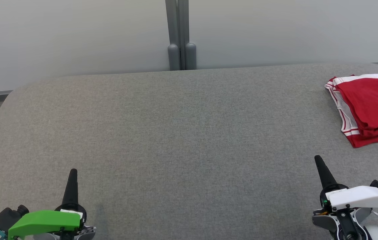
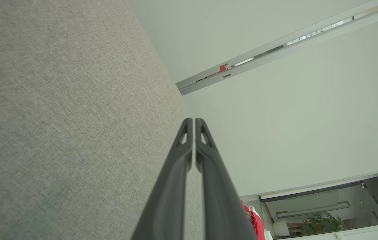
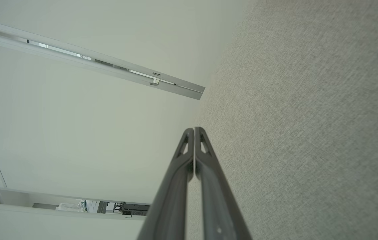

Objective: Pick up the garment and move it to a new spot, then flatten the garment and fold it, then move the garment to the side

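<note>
The garment [image 1: 370,108] is red with white striped trim and lies folded at the far right of the grey fabric surface [image 1: 182,133], partly cut off by the head view's edge. A red sliver of the garment [image 2: 255,221] shows past the fingers in the left wrist view. My left gripper [image 1: 73,172] rests at the lower left, shut with nothing in it, its fingers [image 2: 194,121] pressed together. My right gripper [image 1: 318,159] sits at the lower right, shut and empty, just below and left of the garment, its tips closed [image 3: 194,130].
A pale wall panel with a grey vertical post [image 1: 181,36] runs behind the surface. The surface's rounded far-left corner [image 1: 12,95] drops off to a ledge. A wide stretch of bare grey fabric lies between the two grippers.
</note>
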